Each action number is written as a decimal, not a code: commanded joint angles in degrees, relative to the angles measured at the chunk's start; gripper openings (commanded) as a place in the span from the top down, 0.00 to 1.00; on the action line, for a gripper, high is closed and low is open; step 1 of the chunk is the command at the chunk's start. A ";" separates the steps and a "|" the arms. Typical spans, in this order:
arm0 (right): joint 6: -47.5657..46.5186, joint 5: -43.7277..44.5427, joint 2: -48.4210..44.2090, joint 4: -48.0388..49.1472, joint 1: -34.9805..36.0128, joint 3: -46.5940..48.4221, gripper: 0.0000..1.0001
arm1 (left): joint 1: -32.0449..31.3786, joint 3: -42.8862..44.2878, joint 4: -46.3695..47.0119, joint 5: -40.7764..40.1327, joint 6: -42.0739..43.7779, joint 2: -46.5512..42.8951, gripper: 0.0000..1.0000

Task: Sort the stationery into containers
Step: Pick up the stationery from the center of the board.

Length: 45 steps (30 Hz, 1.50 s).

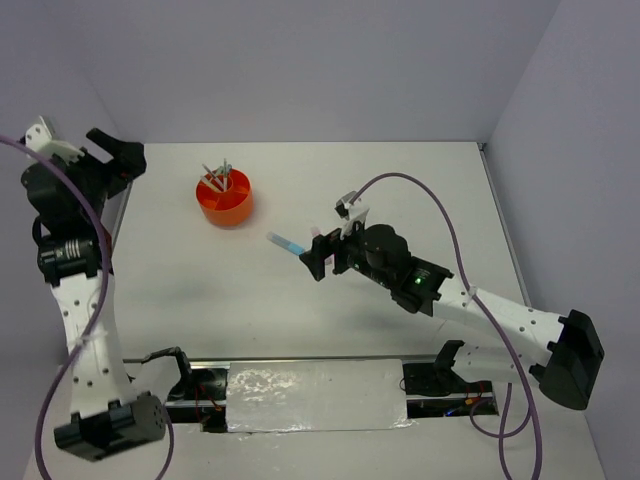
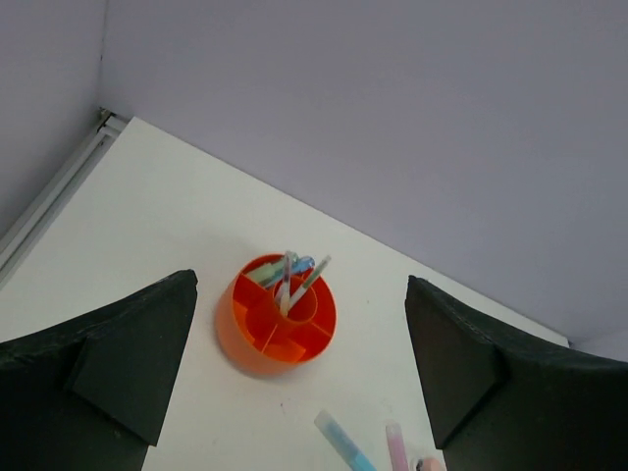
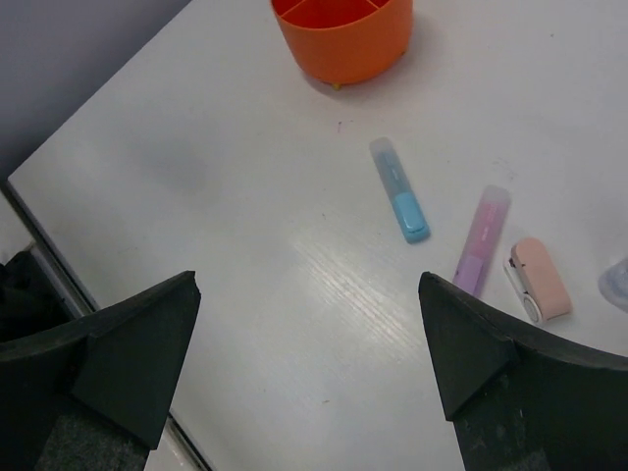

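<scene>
The round orange organizer (image 1: 224, 198) stands at the back left of the table, with thin pens (image 1: 218, 175) upright in its central ring. It also shows in the left wrist view (image 2: 285, 314) and the right wrist view (image 3: 343, 34). A blue marker (image 1: 285, 243) lies on the table just left of my right gripper (image 1: 324, 258), which is open and empty above the table. The right wrist view shows the blue marker (image 3: 399, 188), a pink-purple marker (image 3: 481, 240), a pink stapler (image 3: 540, 278) and part of a clear bottle (image 3: 618, 283). My left gripper (image 1: 118, 160) is open, empty and raised at the far left.
White walls close the table at the back, left and right. A strip of silvery sheet (image 1: 315, 393) lies at the near edge between the arm bases. A purple cable (image 1: 440, 215) loops above the right arm.
</scene>
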 commanded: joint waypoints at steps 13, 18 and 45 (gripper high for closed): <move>-12.86 -12.99 28.79 -15.02 -6.18 23.28 0.22 | -9.88 -32.17 -4.29 -1.81 10.75 -28.38 0.01; -19.63 -13.97 40.38 -17.21 -7.42 31.27 0.26 | -16.20 -31.67 -6.57 -3.90 11.80 -30.05 0.01; -23.51 -8.00 58.79 -21.27 -6.98 38.77 0.73 | -19.55 -31.05 -7.72 -1.72 12.68 -26.28 0.01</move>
